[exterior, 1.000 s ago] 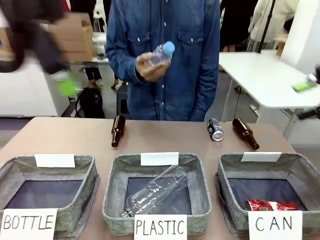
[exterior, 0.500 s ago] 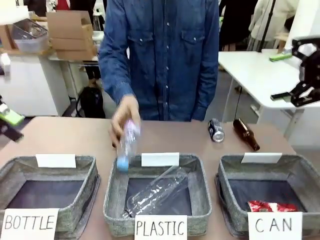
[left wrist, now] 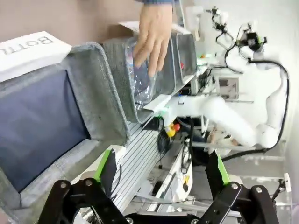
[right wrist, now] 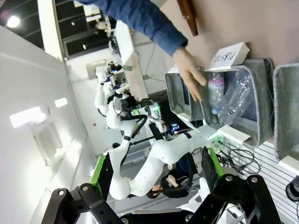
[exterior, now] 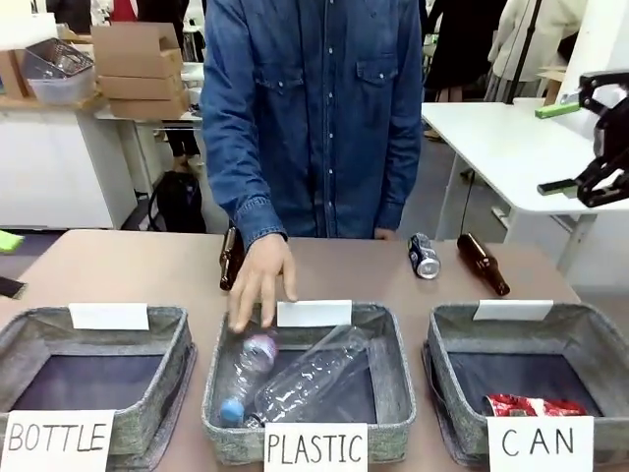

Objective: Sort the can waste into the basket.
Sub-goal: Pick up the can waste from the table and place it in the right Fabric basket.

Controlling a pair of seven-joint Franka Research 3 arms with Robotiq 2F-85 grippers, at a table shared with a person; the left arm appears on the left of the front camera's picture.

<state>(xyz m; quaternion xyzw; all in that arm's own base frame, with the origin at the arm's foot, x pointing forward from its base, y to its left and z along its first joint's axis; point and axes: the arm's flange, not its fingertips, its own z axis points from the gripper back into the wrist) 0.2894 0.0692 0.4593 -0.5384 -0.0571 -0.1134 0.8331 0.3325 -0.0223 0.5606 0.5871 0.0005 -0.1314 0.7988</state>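
Observation:
The dark can (exterior: 424, 256) with the round logo lies on the table's far side, right of centre. The red can (exterior: 536, 404), crushed, lies inside the CAN basket (exterior: 590, 336) at the front right. My right gripper (exterior: 565, 147) hangs open high at the right edge, well above and behind that basket, holding nothing. My left gripper (exterior: 8, 264) is open at the far left edge, over the table's corner. In the wrist views both the left gripper (left wrist: 161, 170) and the right gripper (right wrist: 156, 172) stand open and empty.
A person's hand (exterior: 260, 280) lets a small clear bottle (exterior: 246, 369) into the PLASTIC basket (exterior: 393, 374), beside a larger clear bottle (exterior: 314, 374). Two brown bottles (exterior: 232, 258) (exterior: 483, 263) lie on the far side. The BOTTLE basket (exterior: 167, 369) sits front left.
The person's hand brought the small clear bottle down from chest height into the PLASTIC basket. My left gripper drew back towards the left edge; my right gripper came in high at the right.

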